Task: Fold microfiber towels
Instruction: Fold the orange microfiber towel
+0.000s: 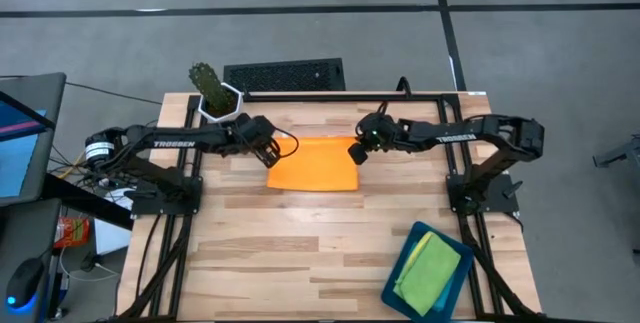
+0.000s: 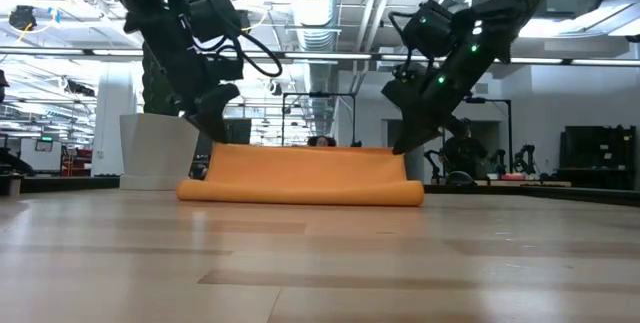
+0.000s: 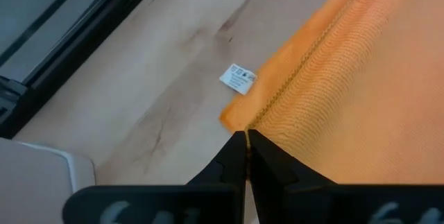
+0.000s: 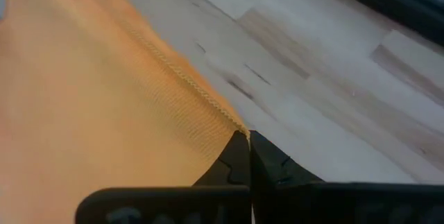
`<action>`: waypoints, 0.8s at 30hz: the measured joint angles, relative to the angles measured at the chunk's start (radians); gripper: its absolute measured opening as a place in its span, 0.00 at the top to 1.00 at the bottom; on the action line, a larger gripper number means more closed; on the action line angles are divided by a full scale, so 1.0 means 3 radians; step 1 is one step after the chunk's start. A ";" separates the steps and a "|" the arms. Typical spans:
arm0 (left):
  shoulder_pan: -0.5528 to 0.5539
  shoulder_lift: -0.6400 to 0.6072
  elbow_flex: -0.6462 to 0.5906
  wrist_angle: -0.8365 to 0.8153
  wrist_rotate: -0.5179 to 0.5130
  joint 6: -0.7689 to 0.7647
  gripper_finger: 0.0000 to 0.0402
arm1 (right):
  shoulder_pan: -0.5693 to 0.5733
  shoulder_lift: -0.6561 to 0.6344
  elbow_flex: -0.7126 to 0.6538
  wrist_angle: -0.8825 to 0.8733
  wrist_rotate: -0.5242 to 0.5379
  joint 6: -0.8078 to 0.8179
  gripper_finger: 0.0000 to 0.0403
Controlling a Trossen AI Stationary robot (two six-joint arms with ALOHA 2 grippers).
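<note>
The orange microfiber towel (image 1: 312,165) lies at the middle of the table's far half. Its far edge is raised between my two grippers, and its lower fold (image 2: 300,193) rests on the wood. My left gripper (image 1: 270,153) is shut on the towel's left far corner, and my right gripper (image 1: 356,151) is shut on its right far corner. A small white label (image 3: 238,78) sticks out of the hem near the left corner. A green towel (image 1: 425,271) lies in the teal tray (image 1: 400,288) at the near right. My left gripper pinches the orange towel's corner (image 3: 239,120) between its two fingers, right at the hemmed edge. The fingers slant down from the table's left. The corner is lifted clear and the cloth hangs below it down to the table. My right gripper pinches the opposite corner (image 4: 232,128) at the stitched hem, between its two fingers. The fingers slant down from the table's right. That corner is held level with the other, and the top edge (image 2: 310,149) runs nearly straight between them.
A white pot with a green plant (image 1: 215,93) stands at the far left corner. A black grille (image 1: 285,75) lies beyond the far edge. Bare wood (image 1: 300,253) stretches from the towel to the near edge, left of the tray.
</note>
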 joint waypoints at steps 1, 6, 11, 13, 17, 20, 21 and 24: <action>0.0023 0.0000 0.0000 -0.0008 0.0022 0.0000 1.00 | -0.0006 0.0046 0.0000 0.0040 -0.0001 0.0001 0.98; 0.0092 0.0003 0.0000 -0.0014 0.0126 0.0000 1.00 | 0.0006 0.0295 0.0064 0.0088 0.0014 0.0002 0.97; 0.0136 0.0030 -0.0001 -0.0020 0.0176 0.0026 1.00 | 0.0006 0.0374 0.0139 0.0067 0.0027 0.0002 0.97; 0.0137 0.0080 -0.0001 -0.0031 0.0222 0.0026 1.00 | 0.0010 0.0333 0.0145 0.0038 0.0032 0.0002 0.97; 0.0138 0.0243 -0.0002 0.0024 0.0281 0.0028 1.00 | 0.0003 0.0171 0.0147 -0.0067 0.0031 0.0000 0.97; 0.0136 0.0348 -0.0001 0.0107 0.0293 0.0029 1.00 | -0.0028 0.0151 0.0147 -0.0136 0.0032 -0.0050 0.97; 0.0136 0.0370 -0.0001 0.0137 0.0292 0.0028 1.00 | -0.0040 0.0151 0.0147 -0.0165 0.0015 -0.0055 0.97; 0.0136 0.0385 -0.0001 0.0188 0.0277 0.0028 1.00 | -0.0056 0.0239 0.0151 -0.0165 0.0011 -0.0057 0.97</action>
